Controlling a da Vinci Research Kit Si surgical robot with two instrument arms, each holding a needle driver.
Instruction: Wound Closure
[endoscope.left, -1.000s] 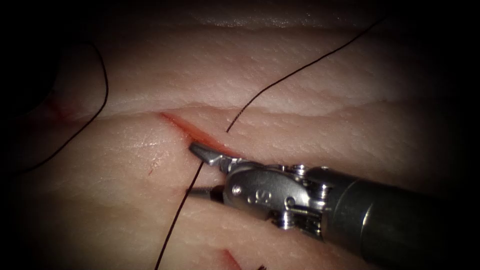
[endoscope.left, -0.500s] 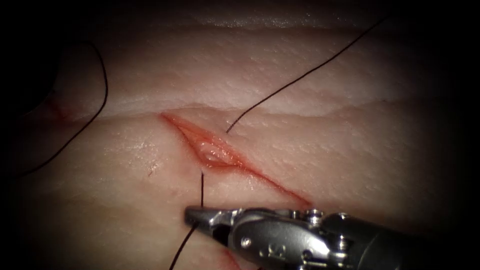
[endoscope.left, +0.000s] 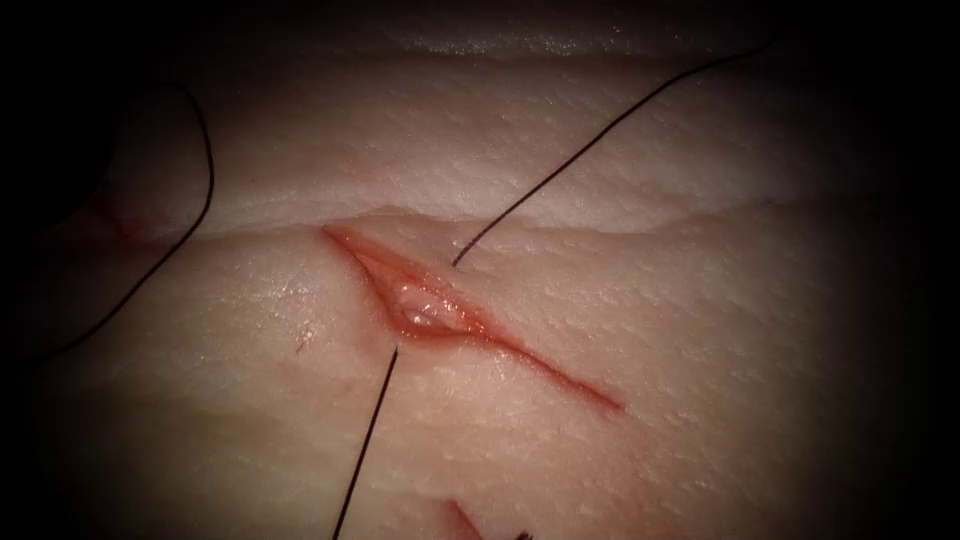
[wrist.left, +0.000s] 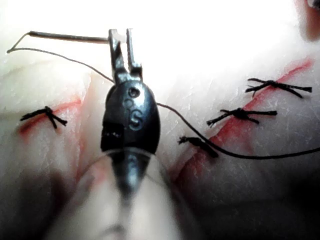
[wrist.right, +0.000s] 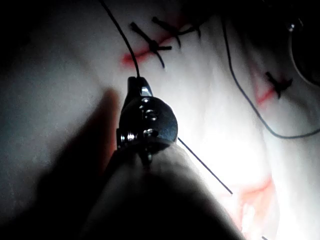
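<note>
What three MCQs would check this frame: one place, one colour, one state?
1. Where is the needle?
A. in the tissue
B. in the left tool
C. in the right tool

2. What colour is the thread?
A. white
B. black
C. blue

3. How are the right tool's jaws?
A. open, empty
B. shut on the thread
C. shut on the tissue

Key:
1 B: the left tool grips the needle near one end, not in the tissue.
2 B: the thread runs black on both sides of the cut.
3 B: the thread ends at its closed tip.
</note>
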